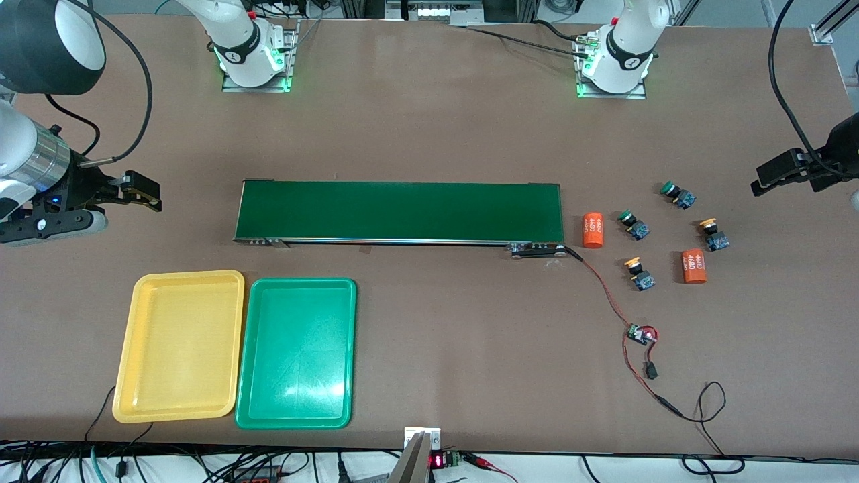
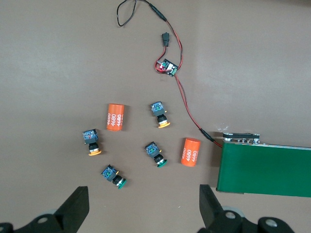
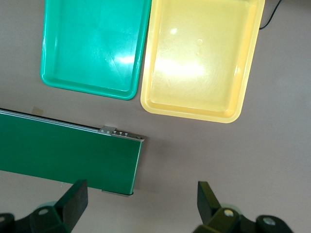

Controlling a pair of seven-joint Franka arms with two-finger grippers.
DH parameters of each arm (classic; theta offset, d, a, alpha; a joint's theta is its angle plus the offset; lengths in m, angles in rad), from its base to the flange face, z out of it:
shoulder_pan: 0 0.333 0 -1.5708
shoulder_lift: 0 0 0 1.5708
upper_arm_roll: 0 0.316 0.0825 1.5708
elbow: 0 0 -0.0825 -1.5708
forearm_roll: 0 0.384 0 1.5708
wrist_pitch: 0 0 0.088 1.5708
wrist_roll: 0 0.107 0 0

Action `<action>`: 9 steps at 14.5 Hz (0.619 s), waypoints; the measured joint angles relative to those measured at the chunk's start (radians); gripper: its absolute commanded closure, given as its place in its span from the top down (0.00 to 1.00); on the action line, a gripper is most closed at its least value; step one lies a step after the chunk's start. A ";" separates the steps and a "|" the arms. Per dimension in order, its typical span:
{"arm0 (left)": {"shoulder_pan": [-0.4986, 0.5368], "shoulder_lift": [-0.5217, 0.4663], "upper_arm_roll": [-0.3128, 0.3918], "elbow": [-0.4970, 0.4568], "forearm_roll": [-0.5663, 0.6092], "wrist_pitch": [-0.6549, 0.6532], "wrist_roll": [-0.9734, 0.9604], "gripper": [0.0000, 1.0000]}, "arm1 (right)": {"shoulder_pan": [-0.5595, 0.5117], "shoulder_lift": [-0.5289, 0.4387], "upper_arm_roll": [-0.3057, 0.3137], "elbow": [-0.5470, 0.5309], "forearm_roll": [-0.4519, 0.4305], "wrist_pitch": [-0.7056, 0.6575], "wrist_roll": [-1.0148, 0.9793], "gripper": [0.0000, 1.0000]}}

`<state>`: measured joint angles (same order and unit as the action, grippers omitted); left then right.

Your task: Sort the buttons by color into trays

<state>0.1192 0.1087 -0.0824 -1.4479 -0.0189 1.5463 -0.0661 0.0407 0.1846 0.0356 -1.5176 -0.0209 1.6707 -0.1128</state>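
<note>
Two green-capped buttons and two yellow-orange-capped buttons lie loose on the table toward the left arm's end. The left wrist view shows them too: green, yellow-orange. The yellow tray and the green tray lie side by side, both bare, toward the right arm's end. My left gripper hangs open over the table beside the buttons. My right gripper hangs open over bare table by the conveyor's end.
A long dark-green conveyor belt crosses the middle of the table. Two orange cylinders with white print lie among the buttons. A small circuit board with red and black wires trails from the conveyor toward the front camera.
</note>
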 measured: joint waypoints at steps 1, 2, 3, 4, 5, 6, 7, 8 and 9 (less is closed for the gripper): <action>0.000 0.000 0.000 0.000 0.000 -0.001 0.000 1.00 | 0.000 0.000 0.000 0.000 0.000 0.000 0.000 1.00; 0.000 0.000 0.000 -0.002 0.000 -0.002 0.000 1.00 | 0.000 0.000 0.000 0.000 0.000 0.000 0.000 1.00; 0.000 0.001 0.000 -0.002 0.000 -0.002 0.000 1.00 | 0.000 0.000 -0.001 0.000 0.000 0.000 0.000 1.00; 0.000 0.001 0.000 -0.002 0.000 -0.002 0.000 1.00 | 0.000 0.000 -0.001 0.000 0.000 0.000 0.000 1.00; 0.000 0.001 0.000 -0.002 -0.001 -0.002 -0.001 1.00 | 0.000 0.000 -0.001 0.000 0.000 0.000 0.000 1.00; 0.001 0.001 0.000 -0.002 -0.006 0.001 -0.002 1.00 | 0.000 0.000 -0.001 0.000 0.000 0.000 0.000 1.00; 0.001 0.003 0.001 -0.002 -0.020 0.003 -0.003 1.00 | 0.000 0.000 -0.001 0.000 0.000 0.000 0.000 1.00; 0.002 0.007 0.001 -0.002 -0.025 0.003 -0.003 1.00 | -0.001 0.000 -0.001 0.000 0.000 0.000 0.001 1.00; 0.003 0.017 0.002 -0.002 -0.025 0.003 -0.003 1.00 | -0.002 0.001 -0.002 0.000 0.000 0.000 0.001 1.00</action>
<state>0.1225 0.1260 -0.0804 -1.4503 -0.0434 1.5494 -0.0687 0.0385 0.1858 0.0339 -1.5176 -0.0209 1.6706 -0.1121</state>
